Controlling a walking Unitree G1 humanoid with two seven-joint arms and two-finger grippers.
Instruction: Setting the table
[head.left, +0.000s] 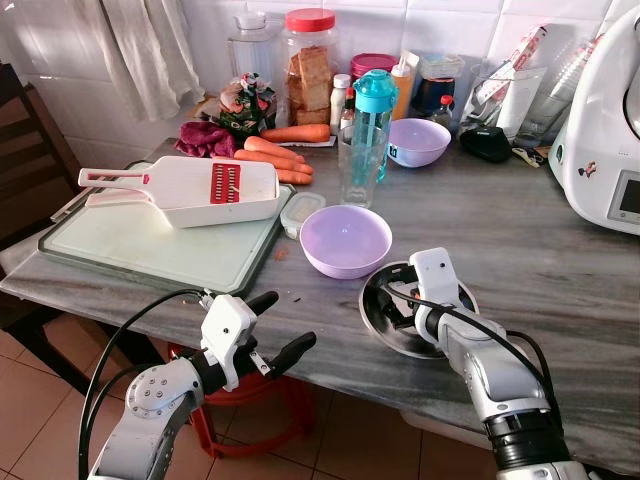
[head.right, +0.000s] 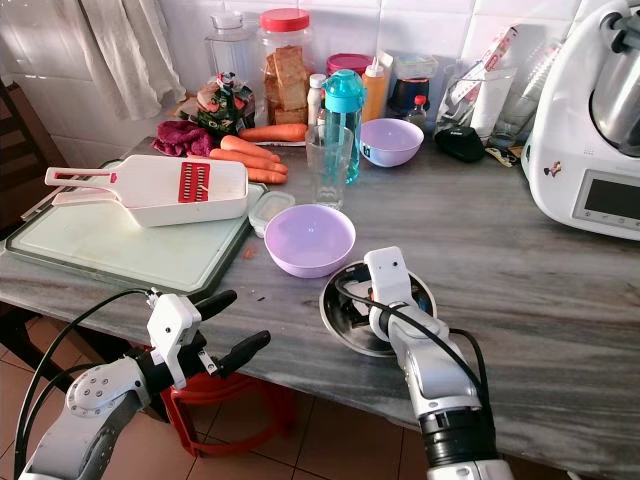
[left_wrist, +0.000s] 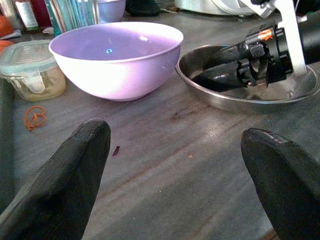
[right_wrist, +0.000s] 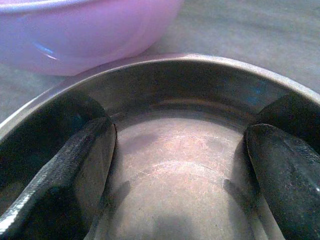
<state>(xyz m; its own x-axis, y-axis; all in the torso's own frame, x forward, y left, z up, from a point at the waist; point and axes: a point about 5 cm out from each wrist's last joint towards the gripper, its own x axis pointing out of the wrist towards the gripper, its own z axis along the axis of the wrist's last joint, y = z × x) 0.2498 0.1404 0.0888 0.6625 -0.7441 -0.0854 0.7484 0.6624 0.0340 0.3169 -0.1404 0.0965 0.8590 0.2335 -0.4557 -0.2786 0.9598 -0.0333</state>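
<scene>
The right gripper (right_wrist: 180, 170) stood with jaws spread inside the steel bowl (head.left: 385, 335), near the worktop (head.left: 560, 270) edge. The left gripper (head.left: 270, 330) hovered off that edge, jaws spread, empty. Step, as judged: taking up the bowl; next, close on its rim. Counted: two lilac bowls (head.left: 345, 240), one steel.

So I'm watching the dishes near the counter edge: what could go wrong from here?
1. The right tool sits open inside the steel dish, near the counter edge; a slipping lift could tip it off.
2. The purple bowl sits close beside the dish and could get bumped.
</scene>
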